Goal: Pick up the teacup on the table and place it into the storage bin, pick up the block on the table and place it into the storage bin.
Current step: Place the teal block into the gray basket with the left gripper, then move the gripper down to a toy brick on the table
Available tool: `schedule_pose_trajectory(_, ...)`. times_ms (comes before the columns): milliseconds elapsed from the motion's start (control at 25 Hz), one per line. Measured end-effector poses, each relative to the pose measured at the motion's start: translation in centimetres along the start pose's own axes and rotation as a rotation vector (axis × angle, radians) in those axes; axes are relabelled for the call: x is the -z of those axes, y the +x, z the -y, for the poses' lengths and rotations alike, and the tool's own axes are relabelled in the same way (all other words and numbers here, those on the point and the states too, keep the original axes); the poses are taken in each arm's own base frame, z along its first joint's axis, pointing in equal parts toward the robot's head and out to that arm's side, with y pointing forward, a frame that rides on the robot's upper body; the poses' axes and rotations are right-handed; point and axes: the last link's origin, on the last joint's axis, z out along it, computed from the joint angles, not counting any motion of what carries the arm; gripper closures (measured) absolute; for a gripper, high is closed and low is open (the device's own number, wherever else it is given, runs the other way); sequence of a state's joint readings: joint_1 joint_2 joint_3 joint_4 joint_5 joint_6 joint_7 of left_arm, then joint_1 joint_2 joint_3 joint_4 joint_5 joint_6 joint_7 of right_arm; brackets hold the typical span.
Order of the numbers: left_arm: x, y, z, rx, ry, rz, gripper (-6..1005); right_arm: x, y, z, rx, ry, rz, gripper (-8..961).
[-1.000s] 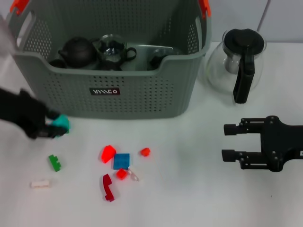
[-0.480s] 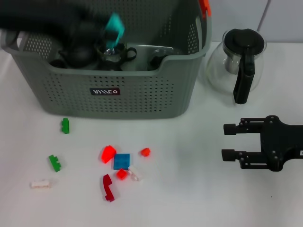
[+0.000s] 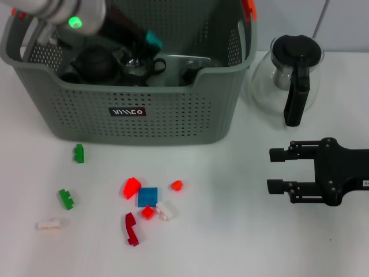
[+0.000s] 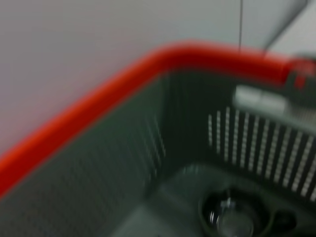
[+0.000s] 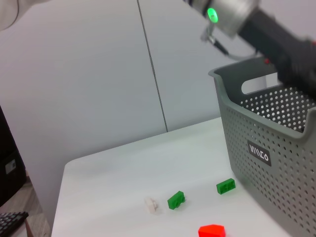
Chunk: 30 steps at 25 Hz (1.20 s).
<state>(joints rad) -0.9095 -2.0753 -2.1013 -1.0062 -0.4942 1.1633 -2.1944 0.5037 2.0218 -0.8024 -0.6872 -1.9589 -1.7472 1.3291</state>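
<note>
Left gripper (image 3: 147,41) inside storage bin (image 3: 173,115), jaws apparently pinching teal block (image 3: 153,39) above dark teapot (image 3: 95,62). Right gripper (image 3: 277,171) parked, jaws spread.

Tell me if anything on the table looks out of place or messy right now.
Nothing is spilled or broken. Small blocks lie scattered loose in front of the storage bin: two green blocks, a white one and a red and blue cluster. The glass teapot stands upright beside the bin.
</note>
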Motion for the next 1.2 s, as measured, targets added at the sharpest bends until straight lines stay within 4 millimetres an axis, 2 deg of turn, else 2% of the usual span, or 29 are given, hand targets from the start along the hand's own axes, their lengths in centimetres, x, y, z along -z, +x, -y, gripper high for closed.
schedule_pose_trajectory(120,-1.6,-0.4,-0.5,-0.032,0.019,0.067,566,0.0,0.0,0.0,0.000,0.000,0.000,266)
schedule_pose_trajectory(240,-2.1,-0.5,-0.8,-0.053,0.039,0.098,563,0.0,0.0,0.0,0.000,0.000,0.001,266)
schedule_pose_trajectory(600,-1.8,-0.2,-0.4,-0.005,0.082,0.090,553,0.0,-0.1,0.0,0.004,-0.001,0.001,267)
schedule_pose_trajectory(680,-1.3,-0.1,-0.5,0.010,0.080,0.066,516,0.0,-0.1,0.0,0.004,-0.001,0.000,267)
schedule_pose_trajectory(840,2.4,0.7,-0.6,0.092,0.046,-0.089,442,0.0,0.0,0.0,0.003,0.001,-0.001,266)
schedule_pose_trajectory(1000,8.2,0.2,-1.4,0.158,-0.060,-0.331,368,0.1,0.0,0.0,0.002,0.001,-0.001,266)
schedule_pose_trajectory(1120,11.8,-2.4,-2.5,0.151,-0.138,-0.431,275,0.1,0.0,0.0,0.002,0.003,0.001,266)
schedule_pose_trajectory(1200,12.9,-4.6,-3.1,0.128,-0.173,-0.435,200,0.1,0.0,0.0,0.003,0.002,0.001,266)
